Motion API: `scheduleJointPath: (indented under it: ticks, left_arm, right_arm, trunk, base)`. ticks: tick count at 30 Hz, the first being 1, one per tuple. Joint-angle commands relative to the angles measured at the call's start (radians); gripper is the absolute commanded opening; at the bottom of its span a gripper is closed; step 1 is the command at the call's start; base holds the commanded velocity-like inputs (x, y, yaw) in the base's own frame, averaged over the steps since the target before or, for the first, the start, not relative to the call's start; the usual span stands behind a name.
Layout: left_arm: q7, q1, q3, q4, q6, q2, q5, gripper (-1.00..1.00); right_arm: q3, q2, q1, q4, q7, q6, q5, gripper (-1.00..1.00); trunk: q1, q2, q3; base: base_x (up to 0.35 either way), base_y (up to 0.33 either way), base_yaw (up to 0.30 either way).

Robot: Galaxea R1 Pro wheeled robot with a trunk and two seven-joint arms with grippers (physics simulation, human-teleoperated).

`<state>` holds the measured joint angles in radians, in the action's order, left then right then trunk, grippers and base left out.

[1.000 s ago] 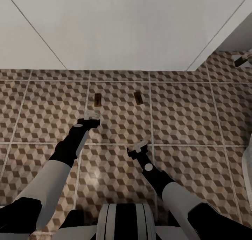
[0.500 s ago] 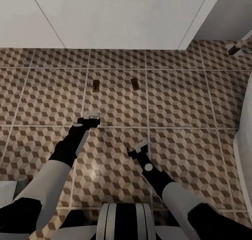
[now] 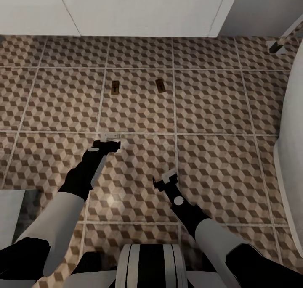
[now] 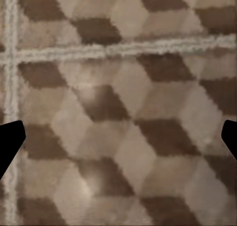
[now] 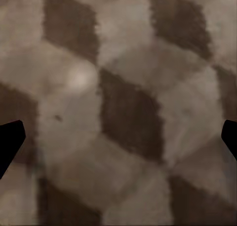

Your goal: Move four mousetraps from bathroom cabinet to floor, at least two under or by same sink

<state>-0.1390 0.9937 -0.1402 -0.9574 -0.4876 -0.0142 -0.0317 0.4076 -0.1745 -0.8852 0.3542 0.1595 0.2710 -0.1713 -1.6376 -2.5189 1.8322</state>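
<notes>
On the bathroom floor (image 3: 219,111), two mousetraps lie flat on the same cube-patterned tile, side by side but apart: the left mousetrap (image 3: 114,87) near the tile's left grout line, the right mousetrap (image 3: 160,84) near its right grout line and slightly turned. Both sit a short way out from the sink (image 3: 139,10), whose plain white front panels run along the far edge of the tiles. Compared with a second ago the whole view has slid: the white panels take up far less of the top and the traps sit higher up, so the camera has drawn back while the traps lie where they were. The left gripper (image 3: 110,136), which was just short of the left trap then, now hangs over a grout line well clear of it, its jaws spread and empty; the left wrist view shows a dark fingertip (image 4: 10,144) at each side with bare tile between. The right gripper (image 3: 170,175) is likewise spread wide and holds nothing, low over the tiles nearer the robot. A white curved rim (image 3: 290,153) bounds the floor on the right, and a white block (image 3: 10,214) stands at the lower left; between them the tiles lie open.
</notes>
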Motion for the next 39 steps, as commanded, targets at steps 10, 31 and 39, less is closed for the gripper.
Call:
scheduleJointPath:
  ticks: [10, 31, 39]
  left_arm:
    - [-0.007, 0.000, -0.003, -0.013, -0.005, 0.002, -0.004, 1.00]
    - [-0.008, 0.000, -0.007, -0.181, -0.067, 0.000, -0.008, 1.00]
    - [-0.009, 0.000, -0.007, -0.182, -0.068, 0.000, -0.008, 1.00]
  right_arm:
    - [0.004, 0.000, -0.001, -0.001, 0.010, 0.000, -0.010, 1.00]
    - [0.002, 0.000, -0.001, 0.001, 0.011, 0.000, -0.010, 1.00]
    - [0.002, 0.000, -0.001, 0.001, 0.011, 0.000, -0.010, 1.00]
  trunk:
    - [0.001, 0.000, 0.000]
    - [0.001, 0.000, -0.003]
    - [0.005, 0.002, -0.034]
  base:
    - [-0.215, -0.001, 0.000]
    - [-0.016, 0.000, 0.000]
    - [0.000, 0.000, 0.000]
